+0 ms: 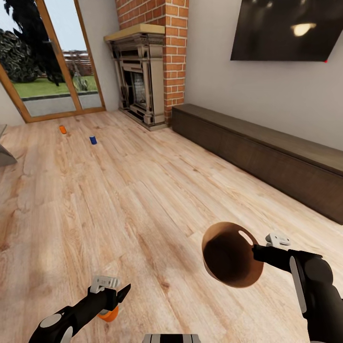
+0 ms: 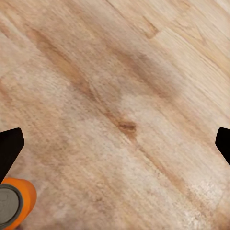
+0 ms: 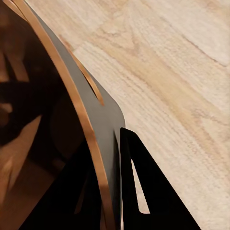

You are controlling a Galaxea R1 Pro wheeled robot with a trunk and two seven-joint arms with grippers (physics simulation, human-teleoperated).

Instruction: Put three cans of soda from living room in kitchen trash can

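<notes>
Looking down over both arms, we saw the right gripper clamped on the rim of the tash can, which hung tipped on its side above the wood plank floor, dark mouth turned toward us. In the right wrist view one black finger lay against the outside of the can's wall, beside an oval handle hole. Our left gripper was low near the floor with its fingers spread wide apart, released. An orange can of soda sat just beneath it; in the left wrist view that can showed its grey top beside one fingertip, though we could not tell whether they touched. Far across the floor, near the glass doors, lay a second orange can and a dark blue can, slightly apart. A brick fireplace stood beyond them.
</notes>
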